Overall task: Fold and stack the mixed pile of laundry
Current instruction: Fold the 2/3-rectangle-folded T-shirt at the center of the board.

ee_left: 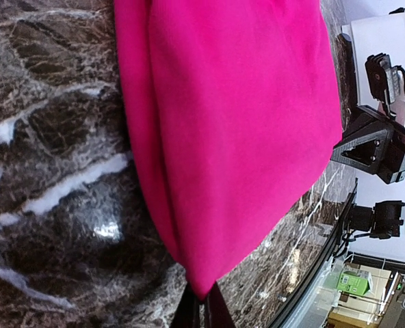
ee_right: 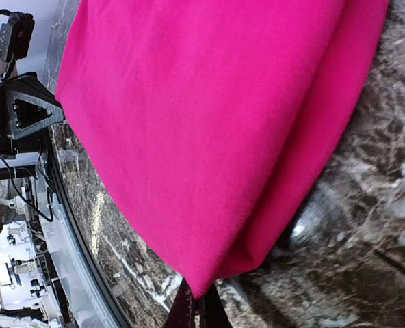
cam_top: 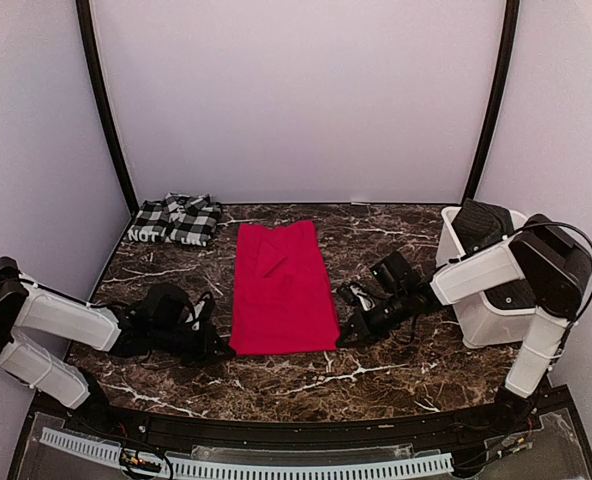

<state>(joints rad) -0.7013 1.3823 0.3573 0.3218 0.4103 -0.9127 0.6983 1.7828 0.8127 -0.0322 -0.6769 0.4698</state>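
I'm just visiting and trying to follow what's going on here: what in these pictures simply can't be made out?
Top view: lettering on the checked garment is too small to read.
Top view: the right arm covers the inside of the white bin.
Wrist views: the bottom edge cuts off the left claw and right claw; only their tips show, pinching corners of the red garment.
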